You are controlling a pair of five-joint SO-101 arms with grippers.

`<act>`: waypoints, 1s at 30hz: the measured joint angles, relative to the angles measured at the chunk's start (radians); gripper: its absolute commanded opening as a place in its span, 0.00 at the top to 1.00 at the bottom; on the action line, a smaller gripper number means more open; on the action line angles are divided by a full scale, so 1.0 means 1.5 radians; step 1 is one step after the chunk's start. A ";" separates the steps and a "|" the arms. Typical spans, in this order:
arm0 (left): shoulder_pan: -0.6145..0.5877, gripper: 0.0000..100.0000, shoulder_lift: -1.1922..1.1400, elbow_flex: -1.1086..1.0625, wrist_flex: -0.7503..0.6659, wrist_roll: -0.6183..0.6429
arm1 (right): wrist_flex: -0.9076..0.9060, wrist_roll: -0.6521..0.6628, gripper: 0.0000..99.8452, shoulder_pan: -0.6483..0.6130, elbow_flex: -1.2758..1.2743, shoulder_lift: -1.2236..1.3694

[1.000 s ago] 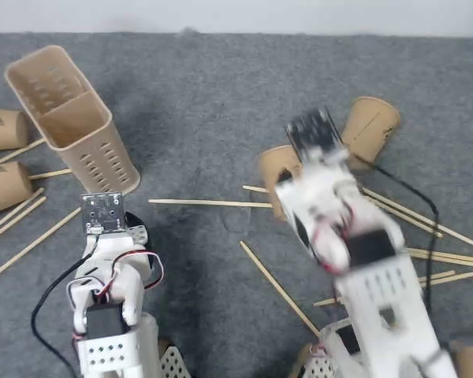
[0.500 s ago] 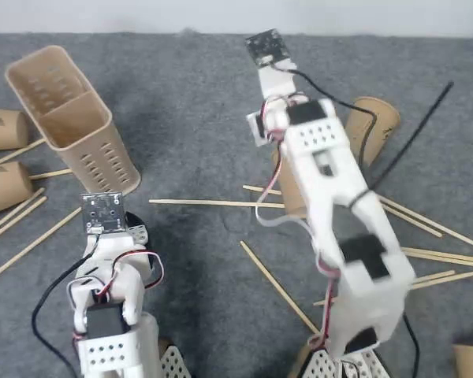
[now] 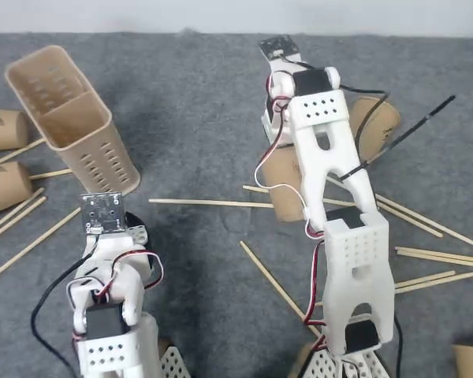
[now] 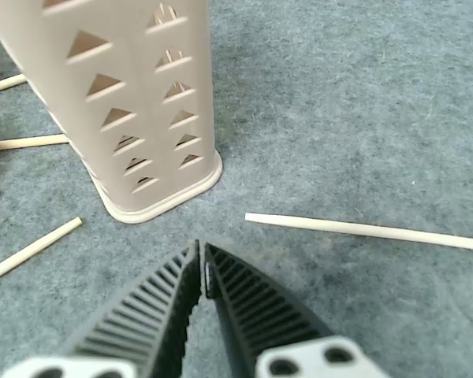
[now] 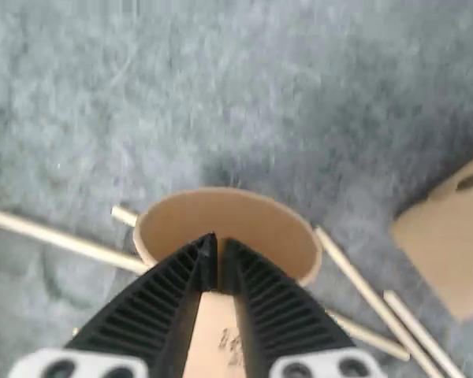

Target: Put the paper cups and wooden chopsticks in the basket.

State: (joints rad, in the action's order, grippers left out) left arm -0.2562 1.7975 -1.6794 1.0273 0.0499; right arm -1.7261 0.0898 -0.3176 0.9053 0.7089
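Right claw (image 5: 218,241) farther out, over illegibly printed cup (image 5: 230,214)

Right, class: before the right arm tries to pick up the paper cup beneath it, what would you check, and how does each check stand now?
1. Right gripper open wide enough for the cup: not ok, its jaws are shut.
2. Gripper lined up with the cup: ok, the tips sit over its open mouth.
3. Cup free of clutter: not ok, a chopstick runs up to its rim; cannot tell if it lies underneath.
4. Basket upright with its top open: ok.
5. Left gripper out of the way: ok, shut, apart from the basket's base.
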 measured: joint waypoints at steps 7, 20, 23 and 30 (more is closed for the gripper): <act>0.000 0.99 0.000 0.000 0.000 0.000 | -0.019 0.000 0.99 0.000 -0.035 -0.008; 0.000 0.99 0.000 0.000 0.000 0.000 | -0.019 0.028 0.99 -0.002 -0.473 -0.342; 0.000 0.99 0.000 0.000 0.000 0.000 | -0.019 0.031 0.99 -0.002 -0.579 -0.456; 0.000 0.99 0.000 0.000 0.000 0.000 | -0.019 0.055 0.99 -0.002 -0.757 -0.725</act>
State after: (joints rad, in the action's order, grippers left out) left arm -0.2562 1.7975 -1.6794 1.0273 0.0499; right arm -1.7553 0.1726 -0.3207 -0.2302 -0.3790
